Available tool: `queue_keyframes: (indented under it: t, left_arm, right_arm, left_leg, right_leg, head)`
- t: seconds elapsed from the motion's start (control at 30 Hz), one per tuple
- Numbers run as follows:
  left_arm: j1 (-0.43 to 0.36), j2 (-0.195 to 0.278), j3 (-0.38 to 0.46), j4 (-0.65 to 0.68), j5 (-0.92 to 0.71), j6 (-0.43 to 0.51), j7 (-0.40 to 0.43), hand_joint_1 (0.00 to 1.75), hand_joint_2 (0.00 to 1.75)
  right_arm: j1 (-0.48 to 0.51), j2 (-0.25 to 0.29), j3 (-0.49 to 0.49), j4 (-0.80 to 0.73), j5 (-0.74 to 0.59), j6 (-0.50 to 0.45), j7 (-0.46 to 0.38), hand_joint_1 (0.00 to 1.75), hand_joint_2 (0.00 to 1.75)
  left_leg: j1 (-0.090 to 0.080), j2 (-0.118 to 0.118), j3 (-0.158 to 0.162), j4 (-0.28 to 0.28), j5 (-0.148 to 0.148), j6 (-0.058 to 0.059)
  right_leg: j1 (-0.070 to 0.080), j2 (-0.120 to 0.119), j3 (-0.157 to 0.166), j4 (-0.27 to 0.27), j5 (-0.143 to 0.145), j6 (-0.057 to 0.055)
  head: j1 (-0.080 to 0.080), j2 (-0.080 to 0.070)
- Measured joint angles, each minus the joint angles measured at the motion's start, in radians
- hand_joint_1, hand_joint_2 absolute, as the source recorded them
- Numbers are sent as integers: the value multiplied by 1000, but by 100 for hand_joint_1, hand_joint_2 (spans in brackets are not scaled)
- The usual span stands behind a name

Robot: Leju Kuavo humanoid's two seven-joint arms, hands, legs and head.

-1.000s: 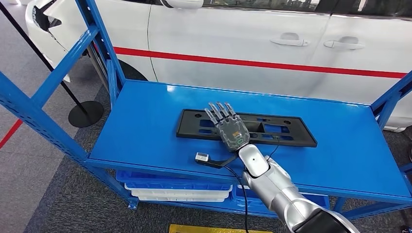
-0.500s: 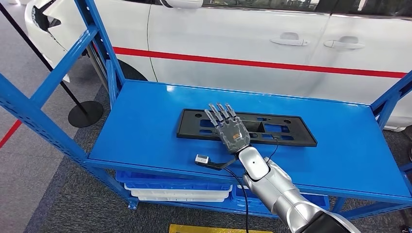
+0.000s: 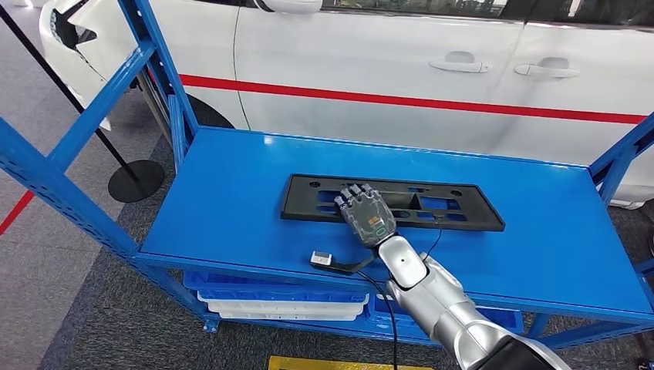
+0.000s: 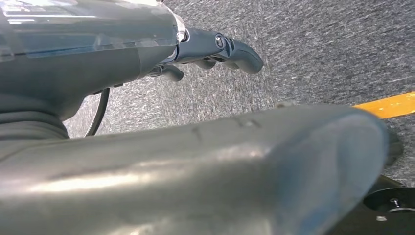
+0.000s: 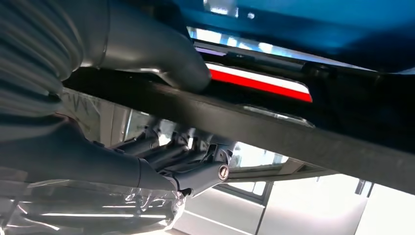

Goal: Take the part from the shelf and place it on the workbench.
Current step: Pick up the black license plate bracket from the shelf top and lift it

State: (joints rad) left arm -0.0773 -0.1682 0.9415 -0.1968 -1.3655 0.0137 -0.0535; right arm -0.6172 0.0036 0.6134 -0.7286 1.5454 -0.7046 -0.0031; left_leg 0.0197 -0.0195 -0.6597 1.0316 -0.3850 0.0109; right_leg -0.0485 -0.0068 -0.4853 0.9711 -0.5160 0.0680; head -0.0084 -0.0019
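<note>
Blue shelf [image 3: 231, 200] beside white car [image 3: 385, 62], black part [image 3: 455, 208] under right hand [image 3: 369, 214].

The right arm reaches forward from below, silver and bent at the elbow. Its right hand [image 3: 366, 213] lies palm down, fingers curled over the black part [image 3: 455, 208], thumb beneath. The left hand [image 4: 215, 49] hangs with fingers loosely curled, holding nothing.

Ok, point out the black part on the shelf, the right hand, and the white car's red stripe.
black part [image 3: 463, 214], head view, on its flat right end.
right hand [image 3: 369, 216], head view, on the back of the hand.
red stripe [image 3: 432, 102], head view, midway along the door.
</note>
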Motion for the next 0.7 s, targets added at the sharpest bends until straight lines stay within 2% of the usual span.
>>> queue_keyframes:
  t: [0.4,0.53,0.6,0.63,0.7]
  left_arm:
    - [0,0,0,0,0,2,-11,0,0]
    - [0,0,0,0,-6,4,-13,0,0]
    - [0,0,0,0,-11,8,-14,0,0]
    - [0,0,-1,0,-15,11,-14,0,0]
    - [1,0,-2,0,-22,19,-15,0,0]
  right_arm:
    - [-1,16,0,0,0,0,-20,175,175]
    - [8,17,-8,-44,-7,0,-19,175,175]
    - [18,17,-28,-93,-43,0,-62,175,175]
    - [27,20,-52,-133,-90,0,-116,175,175]
    - [40,37,-139,-227,-260,0,-294,175,175]
  left_leg:
    - [0,0,0,0,0,0]
    - [0,0,0,0,0,0]
    - [0,1,0,0,0,0]
    - [0,1,0,0,0,0]
    - [0,1,0,0,0,0]
  right_leg:
    - [0,0,0,0,0,0]
    - [0,0,0,0,0,0]
    - [0,1,0,0,0,0]
    - [0,1,0,0,0,0]
    - [0,1,-1,0,0,0]
  head:
    - [0,0]
    - [0,0]
    - [0,0]
    - [0,0]
    - [0,0]
